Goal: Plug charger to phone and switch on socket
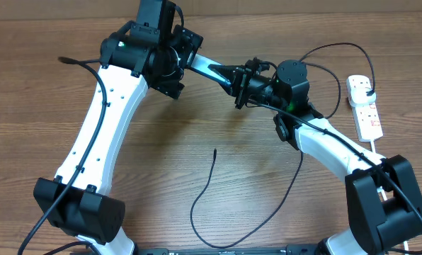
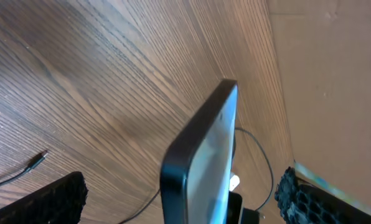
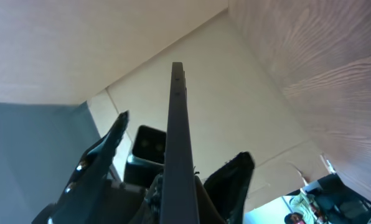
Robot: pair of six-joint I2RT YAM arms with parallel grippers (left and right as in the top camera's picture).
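The phone (image 1: 212, 71), cyan-faced with black edges, hangs in the air between the two arms. My right gripper (image 1: 242, 86) is shut on its right end. In the right wrist view the phone (image 3: 178, 124) runs edge-on up from the right gripper (image 3: 176, 198). My left gripper (image 1: 188, 64) stands open around the other end. Its fingers (image 2: 55, 199) flank the phone (image 2: 204, 155) without touching it. The charger (image 1: 204, 188) lies loose on the table, tip (image 1: 215, 150) toward the middle. Its white plug (image 1: 367, 86) sits in the socket (image 1: 367, 113), at the far right.
The wooden table (image 1: 48, 92) has a cardboard wall along its back edge (image 2: 335, 74). The charger tip (image 2: 39, 160) shows at the left of the left wrist view. Both arm bases stand at the near corners.
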